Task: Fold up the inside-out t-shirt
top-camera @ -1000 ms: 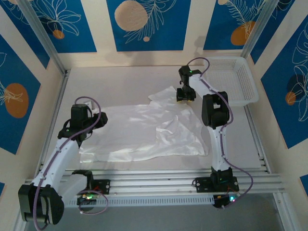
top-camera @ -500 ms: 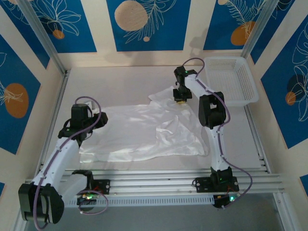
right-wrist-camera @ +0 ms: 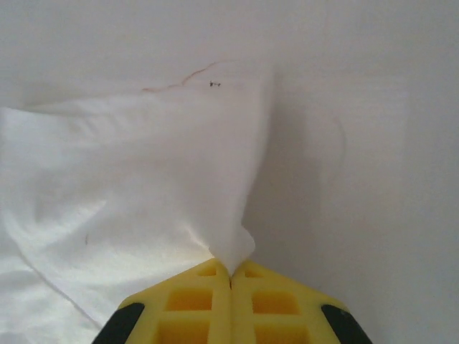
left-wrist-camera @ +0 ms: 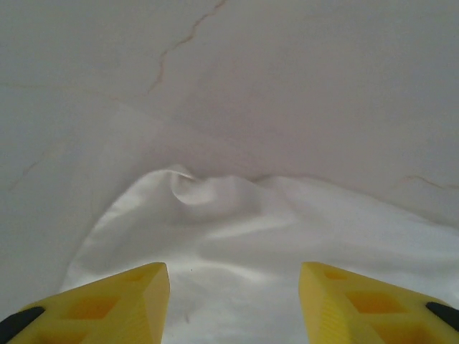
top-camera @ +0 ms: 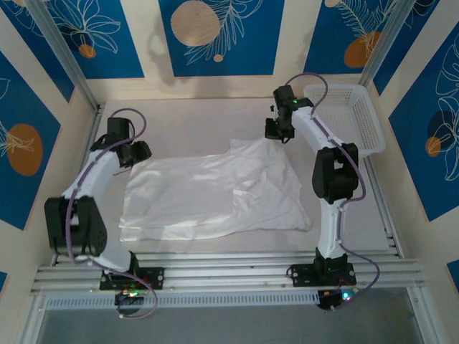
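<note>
1. Across the middle of the surface point(top-camera: 193, 118) lies the inside-out t-shirt point(top-camera: 215, 193), spread mostly flat but wrinkly, its long side running left to right
2. At the shirt's far right corner the right pincer point(top-camera: 277, 136) has its jaws pressed together on a peak of cloth; the right wrist view shows white fabric pinched where the jaws meet
3. At the shirt's far left corner the left pincer point(top-camera: 135, 153) hovers with its jaws apart, and a rumpled cloth edge lies between and below them, not gripped
4. Step in hand, as I judge it: taking both far corners for a first fold; one corner is held, the other not yet
5. The next move likely calls for the left pincer to drop onto that edge and close, then for both to lift together and carry the far edge toward the near edge, kept level so the cloth does not skew
6. At the far right corner of the surface stands a white lattice basket point(top-camera: 351, 118), near the right pincer but apart from the shirt; a wide swing on that side could brush it
</note>
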Controlling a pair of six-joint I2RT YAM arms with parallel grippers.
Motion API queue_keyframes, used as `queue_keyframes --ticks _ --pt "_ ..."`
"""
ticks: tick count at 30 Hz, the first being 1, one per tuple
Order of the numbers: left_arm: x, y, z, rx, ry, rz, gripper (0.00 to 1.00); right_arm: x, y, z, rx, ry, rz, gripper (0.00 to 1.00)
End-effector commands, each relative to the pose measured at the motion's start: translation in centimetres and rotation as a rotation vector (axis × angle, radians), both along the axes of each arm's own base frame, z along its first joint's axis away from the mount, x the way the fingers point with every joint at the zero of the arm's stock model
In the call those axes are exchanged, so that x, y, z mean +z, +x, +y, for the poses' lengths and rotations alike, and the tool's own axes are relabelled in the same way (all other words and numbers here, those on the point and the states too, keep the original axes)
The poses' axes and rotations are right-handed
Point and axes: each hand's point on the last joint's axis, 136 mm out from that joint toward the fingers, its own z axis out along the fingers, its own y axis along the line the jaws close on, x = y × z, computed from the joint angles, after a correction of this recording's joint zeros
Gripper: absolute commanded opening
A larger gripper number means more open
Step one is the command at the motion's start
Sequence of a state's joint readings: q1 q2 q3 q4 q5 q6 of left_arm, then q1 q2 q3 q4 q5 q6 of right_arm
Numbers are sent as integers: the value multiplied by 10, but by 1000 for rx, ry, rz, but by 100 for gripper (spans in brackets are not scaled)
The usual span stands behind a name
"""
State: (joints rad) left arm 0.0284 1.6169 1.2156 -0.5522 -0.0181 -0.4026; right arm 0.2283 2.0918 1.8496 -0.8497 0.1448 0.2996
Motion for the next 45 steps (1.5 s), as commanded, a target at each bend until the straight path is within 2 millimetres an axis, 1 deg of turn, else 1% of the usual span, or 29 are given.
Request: queue_keyframes --ticks 1,3,7,9,10,13,16,18,20,22,24,26,29,31,35,38,40,42,45 --pt "-26 1 23 -25 102 150 51 -8 -3 11 -4 71 10 0" --pt "-38 8 33 -32 146 201 52 -10 -5 12 -5 78 12 0" --pt "-59 24 43 -17 149 242 52 -11 -4 14 3 90 13 0" --pt "-68 30 46 12 108 249 51 -12 -4 15 8 88 17 0" --pt "-72 33 45 20 78 249 49 -12 -4 14 11 85 18 0" --pt "-80 38 33 -3 -11 254 42 -14 -5 12 12 72 21 0" --pt "-85 36 20 -38 -76 256 40 -17 -6 11 10 61 26 0" --pt "-86 34 9 -70 -134 251 42 -19 -6 12 10 61 31 0" --pt "-86 31 2 -88 -169 243 46 -21 -6 14 16 57 35 0" --pt "-88 28 0 -91 -176 242 48 -25 -7 15 20 50 43 0" --pt "-94 25 4 -85 -154 264 47 -25 -7 16 23 46 48 0" --pt "-100 22 10 -76 -125 290 42 -25 -6 17 26 46 47 0" --pt "-101 22 19 -51 -84 298 24 -23 -5 16 25 40 43 0" --pt "-97 23 27 -28 -54 296 16 -21 -4 16 23 37 42 0" --pt "-86 28 44 18 -21 269 13 -23 -3 6 -17 17 45 0" --pt "-82 29 59 54 -10 262 9 -26 -4 -17 -86 -4 55 0" --pt "-84 26 69 78 -11 268 5 -30 -6 -32 -125 -12 63 0" --pt "-85 25 72 87 -33 266 0 -38 -9 -44 -152 -8 86 0" --pt "-82 27 65 76 -69 250 0 -45 -14 -47 -151 -2 108 0"
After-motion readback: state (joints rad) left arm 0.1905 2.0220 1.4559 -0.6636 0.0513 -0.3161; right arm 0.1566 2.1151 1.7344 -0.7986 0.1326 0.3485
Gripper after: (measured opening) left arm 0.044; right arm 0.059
